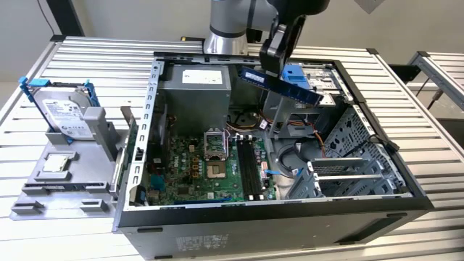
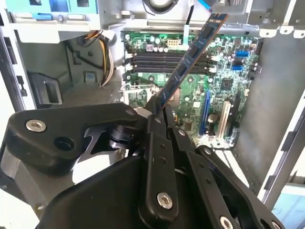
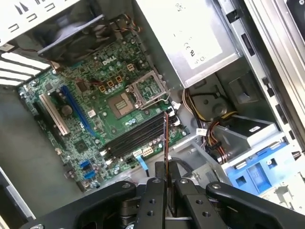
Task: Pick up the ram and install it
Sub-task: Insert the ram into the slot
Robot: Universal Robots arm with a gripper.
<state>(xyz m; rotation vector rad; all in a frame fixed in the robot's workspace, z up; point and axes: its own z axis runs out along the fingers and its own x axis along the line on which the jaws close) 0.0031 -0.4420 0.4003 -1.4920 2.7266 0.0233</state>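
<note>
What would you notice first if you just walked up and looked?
A black gripper holds the ram, a long dark stick, in the air above the open computer case. Inside lies a green motherboard, and a silver hard drive stands on the exterior view's left.

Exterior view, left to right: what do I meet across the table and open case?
Hard drive, CPU socket, ram held aloft, perforated cage wall.
</note>
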